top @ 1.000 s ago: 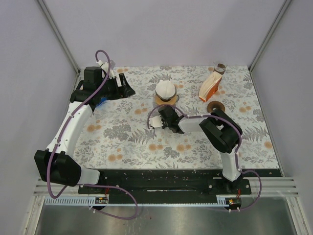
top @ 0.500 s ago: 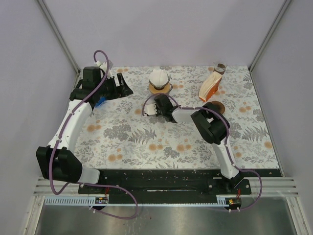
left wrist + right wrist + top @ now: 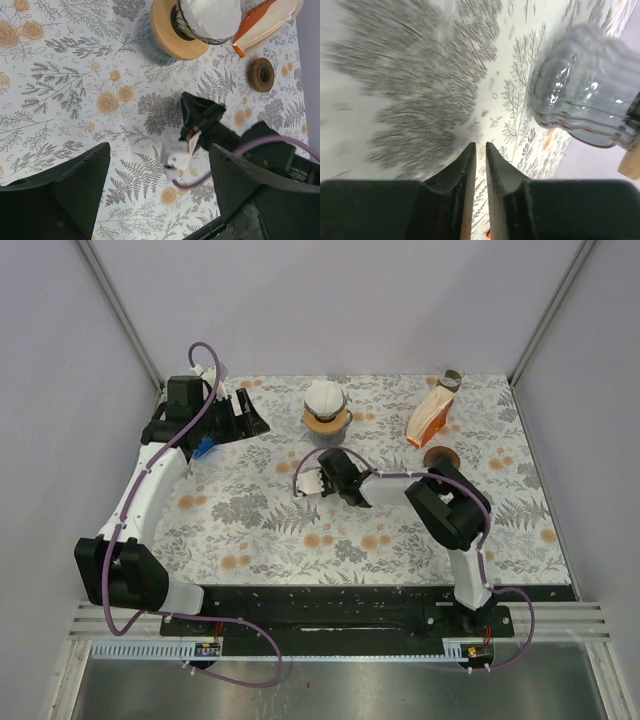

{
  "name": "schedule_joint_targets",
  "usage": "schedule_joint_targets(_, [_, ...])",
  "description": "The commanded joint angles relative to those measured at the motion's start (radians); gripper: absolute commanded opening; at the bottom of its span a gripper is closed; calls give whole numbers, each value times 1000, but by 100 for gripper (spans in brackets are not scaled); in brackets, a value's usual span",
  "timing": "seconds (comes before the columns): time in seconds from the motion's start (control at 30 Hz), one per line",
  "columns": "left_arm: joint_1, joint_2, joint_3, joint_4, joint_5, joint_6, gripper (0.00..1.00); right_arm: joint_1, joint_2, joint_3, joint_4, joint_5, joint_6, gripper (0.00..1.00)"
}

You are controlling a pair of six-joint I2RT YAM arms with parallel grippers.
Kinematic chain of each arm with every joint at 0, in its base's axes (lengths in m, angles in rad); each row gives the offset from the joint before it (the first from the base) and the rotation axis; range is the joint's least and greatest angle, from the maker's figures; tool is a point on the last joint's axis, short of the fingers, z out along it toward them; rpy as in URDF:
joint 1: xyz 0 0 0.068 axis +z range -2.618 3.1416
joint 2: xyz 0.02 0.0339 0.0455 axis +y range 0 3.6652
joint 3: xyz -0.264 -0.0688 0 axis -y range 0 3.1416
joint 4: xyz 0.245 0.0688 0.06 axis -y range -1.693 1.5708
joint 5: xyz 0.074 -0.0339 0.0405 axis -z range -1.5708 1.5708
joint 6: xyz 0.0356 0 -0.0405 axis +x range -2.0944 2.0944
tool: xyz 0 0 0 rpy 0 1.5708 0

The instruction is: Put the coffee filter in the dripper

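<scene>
The white coffee filter (image 3: pixel 325 395) (image 3: pixel 210 17) sits in the dripper, whose wooden collar (image 3: pixel 322 424) (image 3: pixel 170 45) rests on a glass vessel (image 3: pixel 147 40) (image 3: pixel 585 100) at the back middle of the table. My right gripper (image 3: pixel 332 460) (image 3: pixel 189 102) (image 3: pixel 480 145) hovers low just in front of it. Its jaws stand a narrow gap apart with nothing between them, and they do not touch the glass. My left gripper (image 3: pixel 248 415) (image 3: pixel 157 170) is wide open and empty at the back left, looking down on the scene.
An orange pack of filters (image 3: pixel 428 420) (image 3: pixel 265 20) lies at the back right, with a brown ring (image 3: pixel 440 457) (image 3: pixel 261 75) just in front of it. A small blue object (image 3: pixel 205 450) lies under the left arm. A flowered cloth (image 3: pixel 260 530) covers the table.
The dripper with its filter has shifted toward the back left along with the right gripper. Since then the right gripper has parted its jaws slightly and drawn back. The left arm barely moved.
</scene>
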Motion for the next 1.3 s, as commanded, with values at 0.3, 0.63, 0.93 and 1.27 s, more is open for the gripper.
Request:
schedule_joint_targets(0.3, [46,1,82,-18,-12,138,84,136,-514,-128,-198,-303,316,44])
schedule_joint_targets(0.63, [181,-56,15,25,-112,230,85,-145,-677,113,-304,-353,921,88])
schedule_joint_targets(0.93, [221,-116,-76,82,-138,250,86,-562,-404,534,-651,-210,1362,91])
schedule_joint_targets(1.27, [250,-113,-100,94,-118,239,86,-843,-22,899,-680,-270,1614,82])
